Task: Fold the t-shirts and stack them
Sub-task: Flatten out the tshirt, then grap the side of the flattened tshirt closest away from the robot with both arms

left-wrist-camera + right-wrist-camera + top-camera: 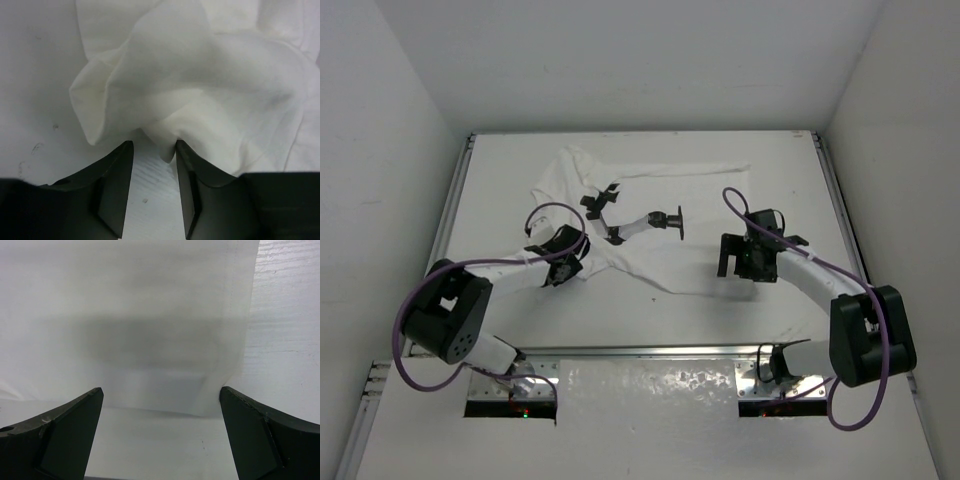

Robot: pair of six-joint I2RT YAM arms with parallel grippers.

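A white tabletop (785,200), marked with a few small dark specks, is bordered by metal rails (448,215) along its sides and near edge, with plain pale walls (620,60) rising around it.

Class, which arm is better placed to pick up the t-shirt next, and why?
Left. The left gripper straddles a bunched fold of the t-shirt, ready to pinch; the right gripper hangs wide open over flat cloth.
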